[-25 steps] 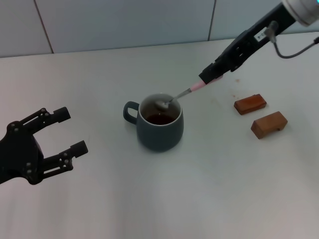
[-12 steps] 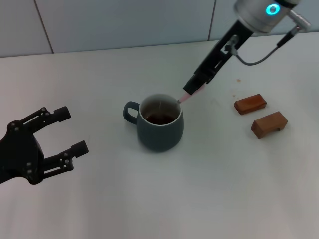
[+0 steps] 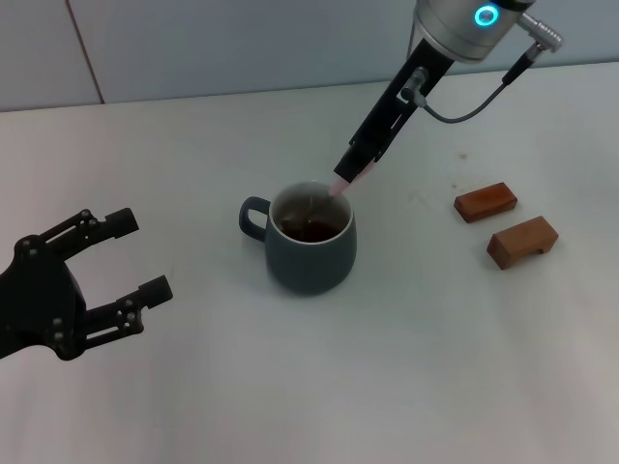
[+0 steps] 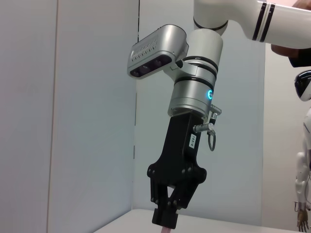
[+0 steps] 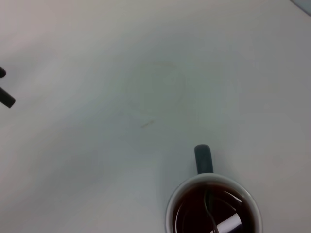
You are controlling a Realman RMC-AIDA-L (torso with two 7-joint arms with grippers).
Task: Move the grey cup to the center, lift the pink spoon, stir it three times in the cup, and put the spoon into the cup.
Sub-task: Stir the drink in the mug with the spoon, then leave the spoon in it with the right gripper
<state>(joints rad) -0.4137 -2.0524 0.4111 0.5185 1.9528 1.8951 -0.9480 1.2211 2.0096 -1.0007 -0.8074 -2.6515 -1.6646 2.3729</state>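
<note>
Since the earlier frames the right arm has swung inward and steepened: its right tool (image 3: pixel 350 170) now stands just above the far rim of the grey cup (image 3: pixel 310 240), whereas a second ago it reached in from the far right at a shallow slant. That tool is closed narrow on the pale handle of the pink spoon (image 3: pixel 338 188), confirmed in the left wrist view, where the black fingers pinch together on a pink stub (image 4: pixel 166 228). The spoon's metal neck and bowl sit in the dark liquid, seen in the right wrist view (image 5: pixel 212 213). The cup stands upright near the middle of the counter (image 3: pixel 406 367), handle toward the robot's left. The left tool (image 3: pixel 97 271) rests spread wide, holding nothing, well apart from the cup. Two brown wooden blocks (image 3: pixel 505 222) lie to the right, clear of the work. Assessment: stirring is in hand. To do it well, the bowl should remain submerged and circle inside the wall without pressing the rim, since the cup is unrestrained and could slide or tip. Motion should be slow enough to avoid slopping. How many stirs are complete cannot be judged.
</note>
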